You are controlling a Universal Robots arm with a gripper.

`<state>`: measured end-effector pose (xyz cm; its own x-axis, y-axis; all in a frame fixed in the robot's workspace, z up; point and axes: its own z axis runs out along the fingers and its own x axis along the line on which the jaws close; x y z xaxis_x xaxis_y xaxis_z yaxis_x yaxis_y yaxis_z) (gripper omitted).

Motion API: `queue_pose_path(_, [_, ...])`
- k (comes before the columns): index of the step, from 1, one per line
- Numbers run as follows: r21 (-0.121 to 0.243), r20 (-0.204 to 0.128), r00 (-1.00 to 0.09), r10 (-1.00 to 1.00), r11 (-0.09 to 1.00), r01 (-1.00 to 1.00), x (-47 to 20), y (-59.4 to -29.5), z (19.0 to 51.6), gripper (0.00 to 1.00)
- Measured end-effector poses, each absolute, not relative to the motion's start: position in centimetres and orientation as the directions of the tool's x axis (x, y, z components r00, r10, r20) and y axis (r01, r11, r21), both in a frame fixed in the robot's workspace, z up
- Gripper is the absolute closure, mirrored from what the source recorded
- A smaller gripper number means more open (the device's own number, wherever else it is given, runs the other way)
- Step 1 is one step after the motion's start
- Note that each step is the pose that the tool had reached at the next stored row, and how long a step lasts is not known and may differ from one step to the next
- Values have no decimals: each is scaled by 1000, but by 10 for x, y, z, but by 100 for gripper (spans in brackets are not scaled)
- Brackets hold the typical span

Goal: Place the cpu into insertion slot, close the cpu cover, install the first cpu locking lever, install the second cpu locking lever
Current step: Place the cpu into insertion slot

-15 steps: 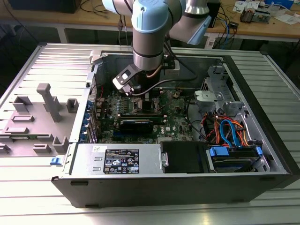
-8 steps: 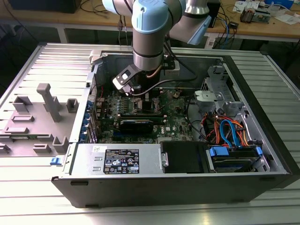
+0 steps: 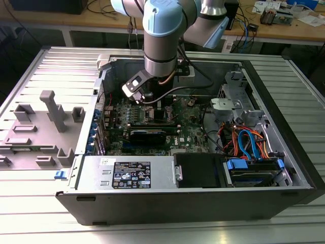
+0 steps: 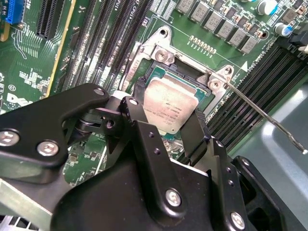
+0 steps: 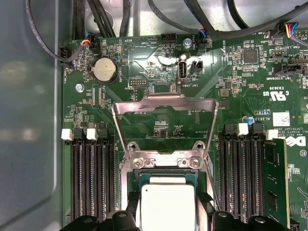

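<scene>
In both wrist views the cpu (image 4: 172, 107) (image 5: 167, 202), a small silver-topped square chip, sits between my two black fingers (image 4: 196, 131) (image 5: 206, 208). My gripper (image 4: 168, 118) (image 5: 167, 211) is shut on its edges, directly over the insertion slot (image 4: 161, 54) (image 5: 163, 161) with its silver rim. The cpu cover (image 5: 163, 99), a thin silver frame, stands flipped open beyond the slot. A thin metal locking lever (image 4: 262, 111) sticks out sideways, unlatched. In the exterior view the gripper (image 3: 147, 99) hangs low over the green motherboard (image 3: 152, 124) inside the open computer case.
Black memory slots (image 5: 91, 178) (image 5: 243, 173) flank the socket on both sides. A power supply (image 3: 127, 173), a drive bay with blue and orange cables (image 3: 249, 147) and the case walls (image 3: 284, 122) surround the board. A grey fixture tray (image 3: 40, 127) lies at the exterior view's left.
</scene>
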<state>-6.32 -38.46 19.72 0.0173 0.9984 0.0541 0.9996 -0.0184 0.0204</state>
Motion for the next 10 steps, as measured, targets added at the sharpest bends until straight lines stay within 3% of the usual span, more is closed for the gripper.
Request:
queue_pose_path(8, [21, 55, 17, 998, -18, 1000, -63, -384, 197, 45])
queue_pose_path(9, [21, 55, 17, 998, -18, 1000, -63, -384, 197, 38])
queue_pose_path(10, [21, 55, 17, 998, -18, 1000, -63, -385, 197, 38])
